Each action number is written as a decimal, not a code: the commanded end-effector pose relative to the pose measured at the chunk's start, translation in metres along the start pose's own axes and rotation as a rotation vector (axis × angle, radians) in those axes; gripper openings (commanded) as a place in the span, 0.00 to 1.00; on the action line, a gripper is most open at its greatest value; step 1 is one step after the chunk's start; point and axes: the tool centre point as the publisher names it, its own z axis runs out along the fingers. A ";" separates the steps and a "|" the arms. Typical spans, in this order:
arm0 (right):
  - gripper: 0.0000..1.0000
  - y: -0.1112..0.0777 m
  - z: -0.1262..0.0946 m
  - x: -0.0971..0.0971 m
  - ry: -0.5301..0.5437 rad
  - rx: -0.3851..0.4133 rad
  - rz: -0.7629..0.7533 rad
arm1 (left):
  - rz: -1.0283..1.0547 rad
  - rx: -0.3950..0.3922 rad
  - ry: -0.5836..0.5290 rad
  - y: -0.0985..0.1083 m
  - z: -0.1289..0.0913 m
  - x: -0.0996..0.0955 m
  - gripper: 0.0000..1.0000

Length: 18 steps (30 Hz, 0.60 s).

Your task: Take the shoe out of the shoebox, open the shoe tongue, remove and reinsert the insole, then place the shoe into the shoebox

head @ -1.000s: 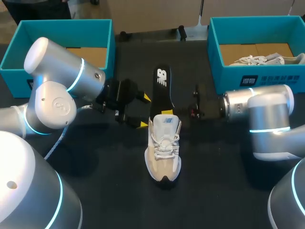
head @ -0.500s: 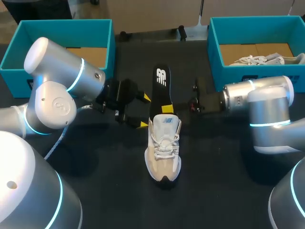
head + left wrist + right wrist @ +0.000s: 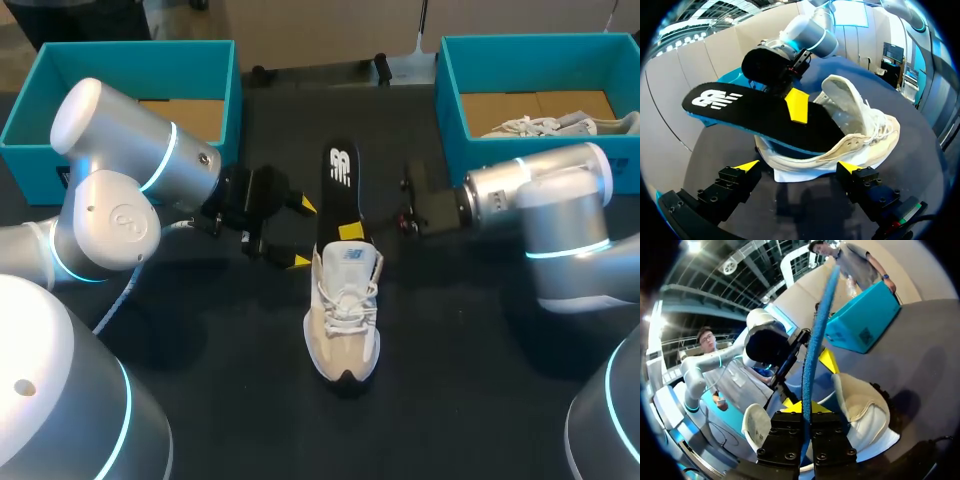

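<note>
Noting one shift: your right tool (image 3: 350, 232) has edged closer to the shoe (image 3: 343, 315) mid-table, clamped on the insole (image 3: 339, 185), whose front end sits inside. Left tool (image 3: 300, 234): wide, idle beside the shoe. Reinsertion likely under way.

Table (image 3: 450, 330): shoe (image 3: 343, 320), left shoebox (image 3: 130, 70), right shoebox (image 3: 480, 160)

shoe (image 3: 342, 320): white, upright | insole (image 3: 340, 185): black (blue underside), sticking from shoe heel
</note>
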 end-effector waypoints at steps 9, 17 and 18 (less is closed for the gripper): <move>0.00 -0.028 0.007 0.009 0.005 0.012 0.052 | 0.000 -0.002 0.000 0.000 0.001 0.000 1.00; 0.00 -0.031 0.008 0.007 0.008 0.029 0.058 | 0.000 -0.002 0.000 0.000 0.001 0.000 1.00; 0.04 -0.029 0.007 0.007 0.006 0.030 0.053 | 0.000 -0.002 0.000 0.000 0.001 0.000 1.00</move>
